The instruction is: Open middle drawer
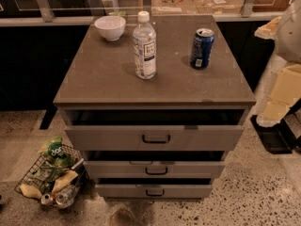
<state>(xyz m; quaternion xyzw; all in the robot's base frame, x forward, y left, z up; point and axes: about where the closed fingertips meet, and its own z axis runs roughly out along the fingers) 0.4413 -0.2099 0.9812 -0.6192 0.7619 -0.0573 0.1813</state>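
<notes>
The grey cabinet (155, 86) has three drawers, each with a small black bar handle. The middle drawer (188, 169) stands slightly out, with a dark gap above its front, and its handle (156, 171) is at the centre. The taller top drawer (202, 138) sticks out furthest. The bottom drawer (188, 191) is also slightly out. My gripper (281, 95) is the cream-coloured part at the right edge, beside the cabinet's right side, away from all the handles and touching no drawer.
On the cabinet top stand a white bowl (110, 27), a clear water bottle (144, 46) and a blue can (202, 48). A wire basket (49, 175) of snacks and cans sits on the speckled floor at the lower left. A dark counter with glass panels runs behind.
</notes>
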